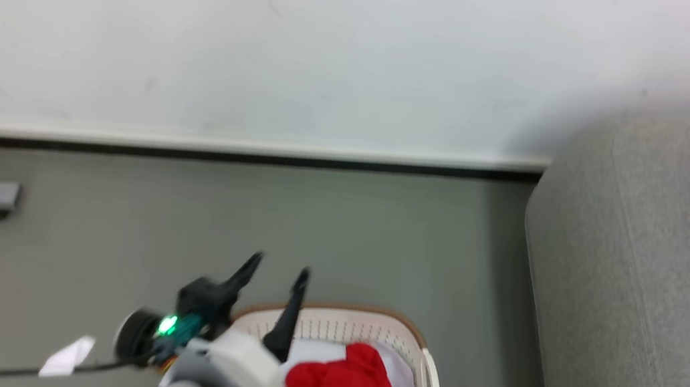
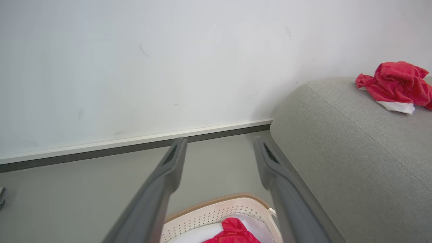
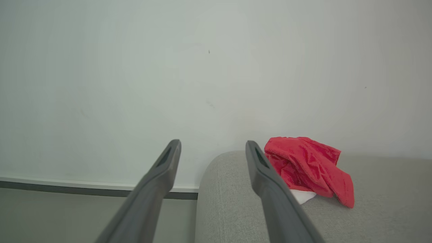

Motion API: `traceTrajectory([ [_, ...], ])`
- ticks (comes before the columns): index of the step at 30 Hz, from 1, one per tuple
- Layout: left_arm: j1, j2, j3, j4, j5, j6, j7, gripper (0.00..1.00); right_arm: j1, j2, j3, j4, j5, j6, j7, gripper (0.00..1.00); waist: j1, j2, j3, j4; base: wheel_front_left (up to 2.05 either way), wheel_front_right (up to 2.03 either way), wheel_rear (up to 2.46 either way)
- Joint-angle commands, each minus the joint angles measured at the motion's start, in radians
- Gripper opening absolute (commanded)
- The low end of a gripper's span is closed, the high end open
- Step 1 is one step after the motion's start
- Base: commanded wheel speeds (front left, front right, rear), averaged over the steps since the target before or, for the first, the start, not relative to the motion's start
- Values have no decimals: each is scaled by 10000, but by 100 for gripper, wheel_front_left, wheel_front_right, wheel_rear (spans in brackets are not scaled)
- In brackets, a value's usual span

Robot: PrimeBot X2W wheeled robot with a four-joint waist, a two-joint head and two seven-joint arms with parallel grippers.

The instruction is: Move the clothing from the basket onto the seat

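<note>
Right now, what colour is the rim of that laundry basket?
The basket rim is brown, above white perforated walls; the left wrist view shows it best.

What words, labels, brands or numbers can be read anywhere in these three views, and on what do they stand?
None can be read.
The basket, the seat, the clothing and the wall bear no print.
The pale scrap is too blurred to tell whether it carries text.
</note>
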Motion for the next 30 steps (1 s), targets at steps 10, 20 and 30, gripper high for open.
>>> traceTrajectory([
  [10, 2978, 275, 2148, -562, 1164, -382, -7, 100, 1765, 1063, 762, -487, -206, -24, 8, 100, 4, 0, -1652, 754, 0, 0, 0],
  [20, 4845, -510, 4715, -1040, 2551, -1578, -8, 100, 2202, 1592, 1020, 92, -368, -24, 8, 100, 4, 0, -2294, 898, 0, 0, 0],
  [30, 5453, -1507, 6635, -1113, 3704, -2837, -9, 100, 2241, 1571, 1006, 549, -441, -24, 8, 100, 4, 0, -2398, 1011, 0, 0, 0],
])
